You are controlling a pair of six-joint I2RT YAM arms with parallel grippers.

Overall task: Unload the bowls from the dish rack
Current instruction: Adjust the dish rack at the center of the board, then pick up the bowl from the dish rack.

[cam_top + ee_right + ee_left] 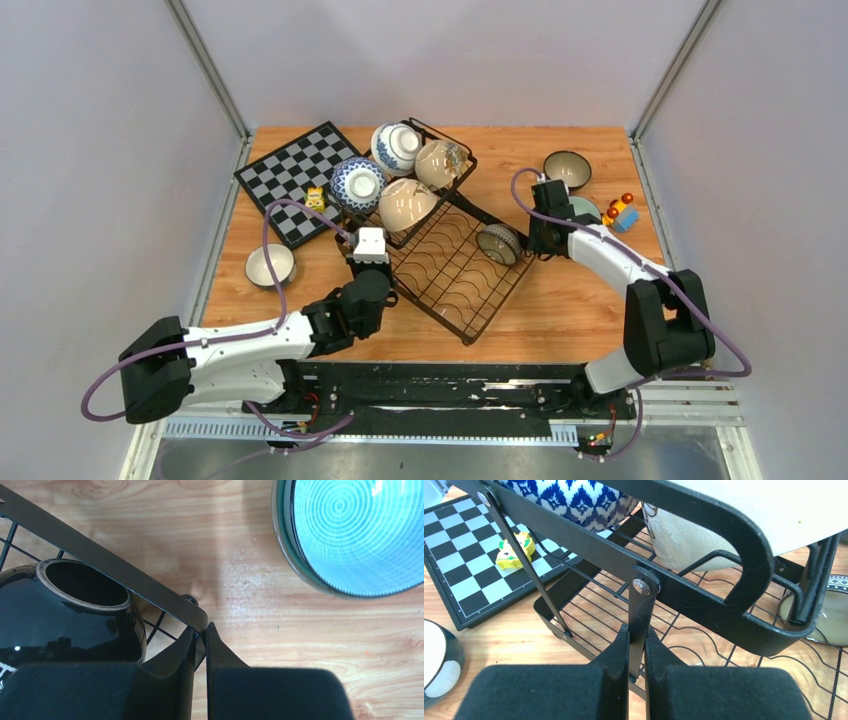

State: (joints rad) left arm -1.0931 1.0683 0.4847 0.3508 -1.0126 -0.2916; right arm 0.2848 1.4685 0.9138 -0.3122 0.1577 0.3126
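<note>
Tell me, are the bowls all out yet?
Not yet. Done: a white-lined bowl, a dark bowl and a teal bowl sit on the table. In hand: no bowl; the left gripper and right gripper clamp the frame of the dish rack. Left: four bowls in its upper basket, a black bowl on its lower tray.

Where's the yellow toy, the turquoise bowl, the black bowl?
Small yellow toy [514, 551], left wrist view, its upper left.
Round turquoise ceramic bowl [350, 530], right wrist view, ringed inside.
Glossy black ceramic bowl [65, 630], right wrist view, its side.
</note>
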